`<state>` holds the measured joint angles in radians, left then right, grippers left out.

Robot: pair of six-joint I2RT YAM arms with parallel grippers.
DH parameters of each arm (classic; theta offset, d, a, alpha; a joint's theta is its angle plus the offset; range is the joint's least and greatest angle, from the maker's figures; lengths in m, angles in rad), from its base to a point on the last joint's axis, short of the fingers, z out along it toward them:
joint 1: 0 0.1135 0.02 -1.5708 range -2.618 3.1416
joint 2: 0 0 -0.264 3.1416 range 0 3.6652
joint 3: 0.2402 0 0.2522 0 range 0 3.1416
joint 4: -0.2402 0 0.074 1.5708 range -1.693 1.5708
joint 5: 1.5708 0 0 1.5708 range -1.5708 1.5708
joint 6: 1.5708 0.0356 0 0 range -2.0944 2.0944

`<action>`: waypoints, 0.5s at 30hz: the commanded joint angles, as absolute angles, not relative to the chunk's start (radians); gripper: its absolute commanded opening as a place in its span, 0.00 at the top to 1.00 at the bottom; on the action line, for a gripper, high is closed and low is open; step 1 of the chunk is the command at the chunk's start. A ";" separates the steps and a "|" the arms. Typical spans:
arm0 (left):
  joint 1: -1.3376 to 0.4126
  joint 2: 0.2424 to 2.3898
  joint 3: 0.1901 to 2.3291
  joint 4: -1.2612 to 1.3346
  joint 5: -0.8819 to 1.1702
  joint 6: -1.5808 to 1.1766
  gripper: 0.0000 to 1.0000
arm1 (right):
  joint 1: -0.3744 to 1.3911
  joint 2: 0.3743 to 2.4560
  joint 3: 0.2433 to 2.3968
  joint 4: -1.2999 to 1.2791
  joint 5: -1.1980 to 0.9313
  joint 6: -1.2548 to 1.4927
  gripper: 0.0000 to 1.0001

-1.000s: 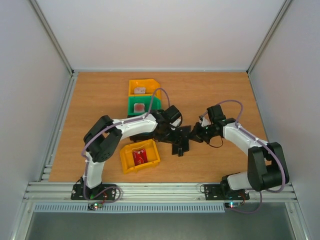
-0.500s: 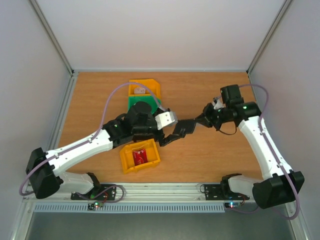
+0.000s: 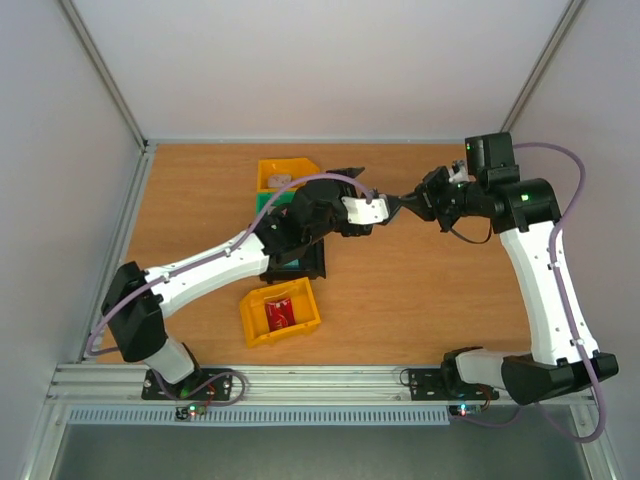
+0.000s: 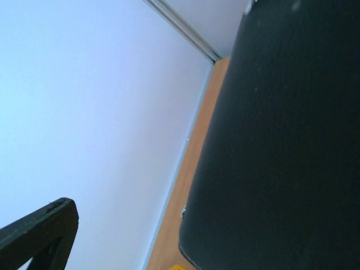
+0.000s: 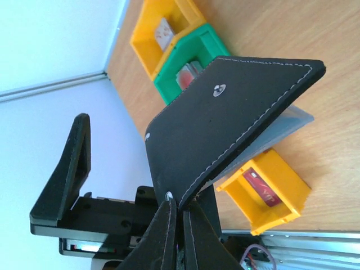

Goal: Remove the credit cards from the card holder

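Observation:
The card holder [image 5: 225, 129] is held up in the air, half open, black cover up and shiny grey-blue pocket [image 5: 292, 125] below. My right gripper [image 5: 179, 211] is shut on its lower corner. In the top view the right gripper [image 3: 405, 205] meets the left gripper [image 3: 372, 195] above the table's middle. The left gripper is open, one finger [image 5: 73, 163] standing wide of the holder. In the left wrist view the holder's cover [image 4: 281, 146] fills the right side and one fingertip [image 4: 42, 228] shows at lower left. A red credit card [image 3: 278, 314] lies in the near yellow bin.
A near yellow bin [image 3: 262, 328], a black bin [image 3: 297, 265] under the left arm, a green bin [image 5: 197, 53] holding a card and a far yellow bin [image 3: 285, 170] holding a pale card stand left of centre. Enclosure walls surround the table.
Both grippers rose and moved back and to the right with the card holder. The left arm stretched out over the bins, uncovering the black bin.

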<state>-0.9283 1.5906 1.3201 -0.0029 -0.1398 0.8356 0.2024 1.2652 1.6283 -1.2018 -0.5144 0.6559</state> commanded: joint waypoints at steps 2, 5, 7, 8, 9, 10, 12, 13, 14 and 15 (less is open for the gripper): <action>-0.937 1.546 1.426 0.014 -0.096 0.820 0.17 | 0.216 1.311 1.724 -1.267 -0.561 0.696 0.99; -0.937 1.491 1.447 -0.094 0.089 0.743 0.67 | 0.215 1.332 1.736 -1.266 -0.600 0.684 0.99; -0.936 1.469 1.485 -0.179 0.167 0.649 0.92 | 0.215 1.359 1.764 -1.266 -0.636 0.638 0.99; -0.936 1.468 1.516 -0.230 0.191 0.609 0.99 | 0.209 1.380 1.794 -1.274 -0.664 0.595 0.99; -0.935 1.472 1.554 -0.289 0.208 0.545 1.00 | 0.202 1.408 1.835 -1.284 -0.706 0.537 0.99; -0.927 1.479 1.616 -0.392 0.239 0.452 1.00 | 0.193 1.440 1.888 -1.310 -0.752 0.461 0.98; -0.886 1.501 1.700 -0.512 0.324 0.299 1.00 | 0.160 1.532 2.042 -1.451 -0.830 0.288 0.81; -0.854 1.510 1.736 -0.574 0.386 0.225 1.00 | 0.137 1.579 2.137 -1.556 -0.855 0.199 0.64; -0.816 1.514 1.755 -0.620 0.440 0.090 1.00 | 0.112 1.624 2.231 -1.653 -0.864 0.120 0.55; -0.772 1.514 1.756 -0.624 0.507 -0.009 1.00 | 0.089 1.668 2.335 -1.730 -0.874 0.049 0.50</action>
<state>-0.8669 1.5326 1.6287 -0.5240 0.1730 0.4480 0.1642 1.5146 2.0632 -1.4109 -0.7540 0.4397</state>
